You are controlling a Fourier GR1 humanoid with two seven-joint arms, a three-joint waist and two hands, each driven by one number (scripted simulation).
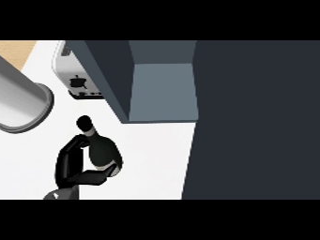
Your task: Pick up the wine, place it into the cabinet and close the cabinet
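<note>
The wine bottle [104, 149] is dark, with a black cap, and stands on the white counter [152, 161] at the lower left. My left hand [66, 167] comes in from the lower edge and is curled round it: fingers wrap the bottle's left side up to the neck, and the thumb crosses below its body. The cabinet [163, 89] is open just above and to the right, and its blue-grey inside shows nothing in it. A broad dark panel [262, 122], which looks like its door, fills the right of the view. My right hand does not show.
A large grey cylinder [10, 93] with a flanged end reaches in from the upper left, close to the view. A white appliance [76, 77] with dark knobs stands behind the cabinet's left wall. Wooden floor [10, 49] shows at the top left corner.
</note>
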